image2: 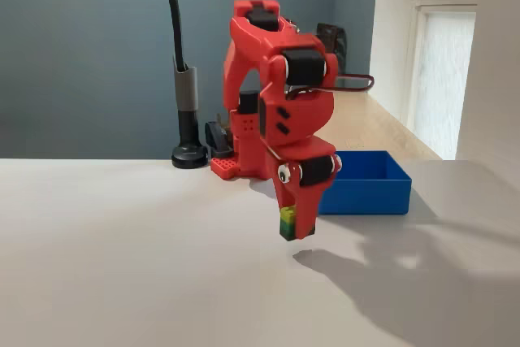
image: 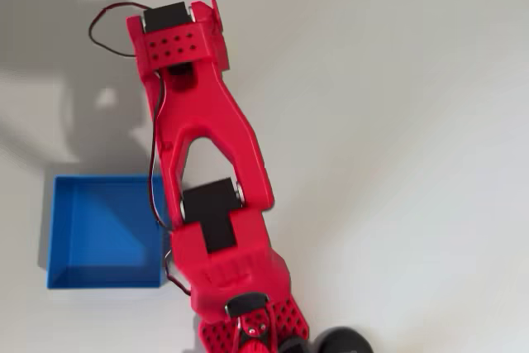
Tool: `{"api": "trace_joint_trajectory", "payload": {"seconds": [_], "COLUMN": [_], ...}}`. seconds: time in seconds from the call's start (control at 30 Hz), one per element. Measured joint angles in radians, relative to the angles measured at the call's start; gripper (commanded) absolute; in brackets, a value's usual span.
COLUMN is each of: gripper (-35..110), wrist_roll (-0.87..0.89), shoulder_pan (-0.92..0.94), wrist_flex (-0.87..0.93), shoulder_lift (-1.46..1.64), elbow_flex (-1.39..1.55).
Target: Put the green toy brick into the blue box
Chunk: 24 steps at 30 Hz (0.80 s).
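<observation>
The pale table (image2: pixel 122 266) carries the red arm (image: pixel 207 163), which in the overhead view reaches away from its base and past the right wall of the blue box (image: pixel 83 237). In the fixed view the box (image2: pixel 366 184) sits behind and to the right of the arm, empty as far as its floor shows in the overhead view. The gripper (image2: pixel 294 221) points down, clear of the table with its shadow below, and its fingers are clamped on the green brick (image2: pixel 288 222), which peeks out at their tips. The step in hand appears to be the carry. Next, the arm likely needs to swing the brick over the box before letting go.
</observation>
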Motion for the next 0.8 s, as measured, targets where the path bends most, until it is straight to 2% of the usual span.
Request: {"api": "trace_joint_trajectory", "payload": {"seconds": [0.43,0.8], "gripper": [0,0], "wrist_roll": [0.009,0.057], "shoulder_pan": [-0.133,-0.336], "wrist_flex": [0.044,0.064], "shoulder_lift": [0.417,0.686], "elbow_flex": [0.273,0.451]}}
